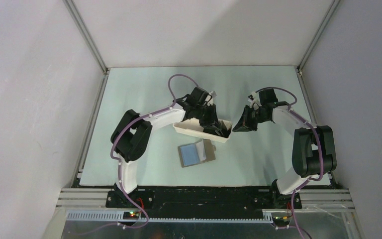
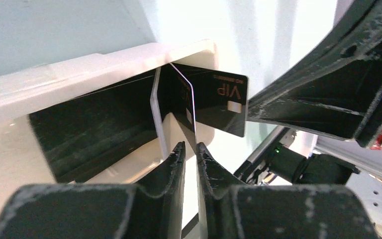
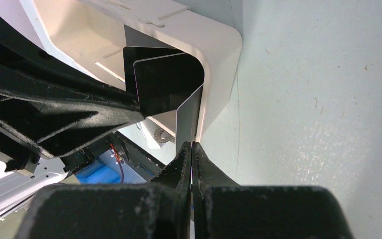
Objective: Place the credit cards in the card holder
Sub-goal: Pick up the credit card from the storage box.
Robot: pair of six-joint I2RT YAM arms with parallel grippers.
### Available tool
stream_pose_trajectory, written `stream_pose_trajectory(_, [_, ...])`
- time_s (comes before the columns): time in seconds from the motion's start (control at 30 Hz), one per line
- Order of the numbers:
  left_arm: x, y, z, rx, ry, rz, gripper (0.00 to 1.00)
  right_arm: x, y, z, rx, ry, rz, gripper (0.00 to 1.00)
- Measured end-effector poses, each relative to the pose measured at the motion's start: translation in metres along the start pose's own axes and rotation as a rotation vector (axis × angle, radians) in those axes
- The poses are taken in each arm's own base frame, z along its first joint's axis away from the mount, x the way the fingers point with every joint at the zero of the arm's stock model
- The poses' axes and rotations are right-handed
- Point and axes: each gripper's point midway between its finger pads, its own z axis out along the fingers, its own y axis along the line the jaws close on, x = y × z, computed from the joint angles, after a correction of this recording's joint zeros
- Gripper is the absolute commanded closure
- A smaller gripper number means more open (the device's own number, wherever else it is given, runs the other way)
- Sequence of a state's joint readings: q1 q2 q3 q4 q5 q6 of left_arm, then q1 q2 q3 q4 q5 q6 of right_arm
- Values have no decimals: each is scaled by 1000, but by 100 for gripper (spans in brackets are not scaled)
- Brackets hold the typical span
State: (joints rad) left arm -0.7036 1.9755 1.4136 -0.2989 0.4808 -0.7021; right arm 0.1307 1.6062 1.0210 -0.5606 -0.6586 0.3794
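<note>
White plastic tray (image 1: 189,129) lies mid tabletop (image 1: 144,94) in the top view, its right end a little nearer the arm bases. We note the left tool (image 1: 218,125) down over that right end. The right tool (image 1: 239,124) is just beside the same end, on the outside. The wallet (image 1: 196,153) lies open and flat on the tabletop, light blue inside facing up. It is near the tray on the base side and not touching it.

Left wrist view: the left tool's fingers (image 2: 176,159) stand narrow, with a slit of light between them. A thin card (image 2: 193,112) stands on edge at the tray's end, and its lower part runs down into that slit. We cannot tell whether the fingers touch it. Beyond it a black VIP card (image 2: 224,102) sticks out past the tray's corner, and its far edge meets the tip of the right tool.

Right wrist view: the right tool is fully closed, with the VIP card (image 3: 188,117) pinched between its fingers. From this side the card looks grey and we see no lettering. More black cards (image 3: 164,82) stand upright inside the tray's rounded corner. The left tool crosses the left of this view, its tip up against those cards.
</note>
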Motion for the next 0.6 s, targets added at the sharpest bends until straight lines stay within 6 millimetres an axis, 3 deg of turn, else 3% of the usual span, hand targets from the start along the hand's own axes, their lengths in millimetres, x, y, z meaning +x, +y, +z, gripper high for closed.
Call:
stream_pose_trajectory(0.3, [2,21,-5,-106,-2,-6,75,0,0,0,0,0,0,100])
stream_pose_trajectory(0.47, [-2,15,-8,-102,-3,14,74,0,0,0,0,0,0,99])
stream_pose_trajectory(0.6, [-7,7,-9,-87,-14,31,72,0,0,0,-1,0,0,91])
